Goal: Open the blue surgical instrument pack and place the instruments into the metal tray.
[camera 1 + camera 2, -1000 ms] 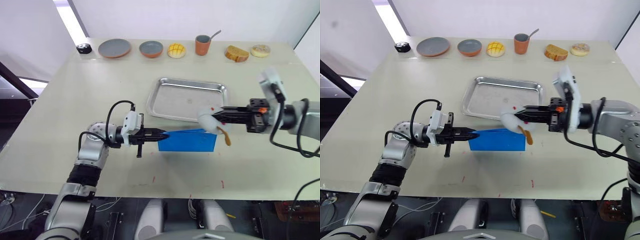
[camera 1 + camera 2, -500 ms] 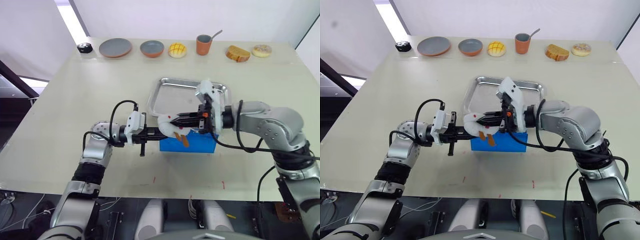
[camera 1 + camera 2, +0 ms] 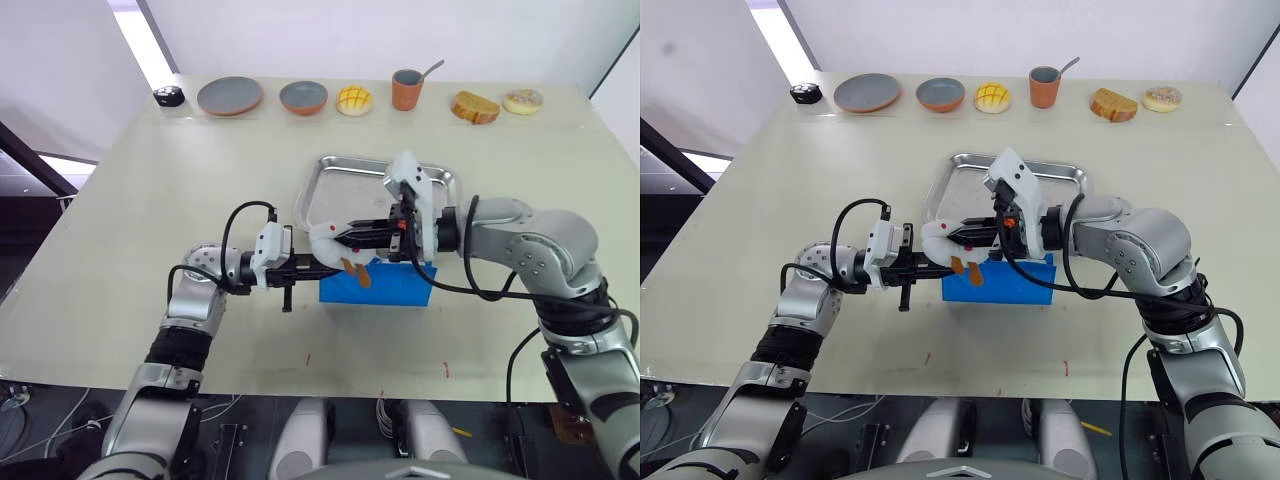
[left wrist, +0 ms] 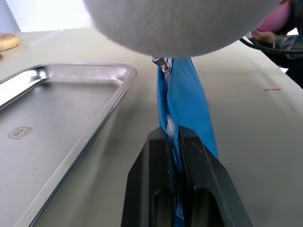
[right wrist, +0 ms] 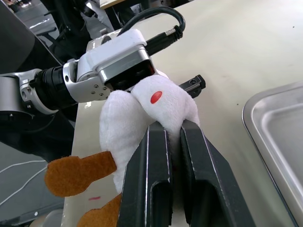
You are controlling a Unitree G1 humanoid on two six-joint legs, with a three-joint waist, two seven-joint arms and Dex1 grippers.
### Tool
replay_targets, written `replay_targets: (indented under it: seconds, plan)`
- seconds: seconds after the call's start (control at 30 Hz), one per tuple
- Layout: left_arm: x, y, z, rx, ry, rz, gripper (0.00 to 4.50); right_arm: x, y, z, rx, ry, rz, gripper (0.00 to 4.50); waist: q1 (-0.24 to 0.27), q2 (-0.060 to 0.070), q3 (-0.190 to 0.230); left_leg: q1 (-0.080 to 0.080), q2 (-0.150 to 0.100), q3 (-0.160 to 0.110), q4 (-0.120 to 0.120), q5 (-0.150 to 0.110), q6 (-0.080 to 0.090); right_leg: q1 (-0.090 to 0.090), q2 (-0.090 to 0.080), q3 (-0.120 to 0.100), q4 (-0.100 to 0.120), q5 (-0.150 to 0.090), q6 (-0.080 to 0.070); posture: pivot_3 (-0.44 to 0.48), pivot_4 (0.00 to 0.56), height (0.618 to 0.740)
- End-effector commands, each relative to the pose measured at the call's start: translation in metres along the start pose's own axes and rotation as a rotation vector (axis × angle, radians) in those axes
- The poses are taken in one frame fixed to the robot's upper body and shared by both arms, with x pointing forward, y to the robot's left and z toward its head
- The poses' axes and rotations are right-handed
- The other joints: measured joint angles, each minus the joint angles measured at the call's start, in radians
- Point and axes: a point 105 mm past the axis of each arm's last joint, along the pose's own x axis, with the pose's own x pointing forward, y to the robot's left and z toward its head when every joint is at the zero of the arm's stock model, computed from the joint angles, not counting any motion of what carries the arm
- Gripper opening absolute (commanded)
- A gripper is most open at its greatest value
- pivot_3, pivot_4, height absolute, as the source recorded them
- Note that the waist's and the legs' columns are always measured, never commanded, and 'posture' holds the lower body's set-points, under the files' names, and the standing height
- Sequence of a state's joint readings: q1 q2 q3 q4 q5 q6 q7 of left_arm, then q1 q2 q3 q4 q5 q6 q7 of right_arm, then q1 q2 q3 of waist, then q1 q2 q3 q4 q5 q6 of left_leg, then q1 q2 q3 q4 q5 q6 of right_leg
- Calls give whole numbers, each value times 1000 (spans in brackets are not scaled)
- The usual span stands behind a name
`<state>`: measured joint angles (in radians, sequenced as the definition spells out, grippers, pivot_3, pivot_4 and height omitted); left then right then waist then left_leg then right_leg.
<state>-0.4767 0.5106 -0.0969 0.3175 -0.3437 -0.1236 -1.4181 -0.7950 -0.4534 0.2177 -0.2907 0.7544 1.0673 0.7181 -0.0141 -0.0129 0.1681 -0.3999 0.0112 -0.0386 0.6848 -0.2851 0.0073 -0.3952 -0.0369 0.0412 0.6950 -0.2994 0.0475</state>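
The blue surgical instrument pack (image 3: 392, 285) lies in front of the metal tray (image 3: 375, 195), which holds nothing. My left gripper (image 3: 322, 270) is shut on the pack's left end, with blue fabric pinched between its fingers (image 4: 158, 142). A zipper pull (image 4: 164, 64) sits on the pack's raised edge, just under the white toy. My right gripper (image 3: 352, 233) is shut on that white cartoon-faced toy (image 3: 330, 241) with orange feet, held above the pack's left end. The same toy (image 5: 151, 106) sits between its fingers in the right wrist view. The instruments are hidden.
Along the table's far edge stand a small black object (image 3: 166, 96), a grey plate (image 3: 230, 96), a grey bowl (image 3: 303, 97), a yellow bun (image 3: 353, 100), an orange cup with a spoon (image 3: 405, 90), bread (image 3: 473, 107) and a doughnut (image 3: 521, 100).
My right gripper has carried the white toy from the pack's right end leftward to its left end and slightly down. The left gripper keeps its hold.
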Motion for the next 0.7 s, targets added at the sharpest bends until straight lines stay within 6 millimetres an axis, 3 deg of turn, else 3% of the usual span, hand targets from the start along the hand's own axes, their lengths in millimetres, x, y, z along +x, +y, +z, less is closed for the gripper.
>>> replay_targets:
  seconds: [0.03,0.2,0.43,0.7]
  plan:
    - [12,-11,-11,-28,32,-50,0,0,8,16,-64,-56,5,59,0,0,0,0,0,0,0,0,0,0,0,0,0,0,0,0,150,740]
    - [13,-12,-9,-29,27,-52,0,5,8,15,-69,-54,1,59,1,0,0,0,0,0,0,0,0,0,0,0,0,0,0,0,150,740]
    - [10,-11,-9,-37,30,-37,0,-14,23,-1,-128,-10,37,59,0,0,0,-1,-1,-1,0,0,0,0,-1,-1,-1,0,0,0,150,740]
    - [10,-5,-8,-40,23,-7,0,-27,33,-42,-325,172,2,59,1,0,0,0,-1,-1,0,0,0,1,-1,-1,-1,0,0,0,150,740]
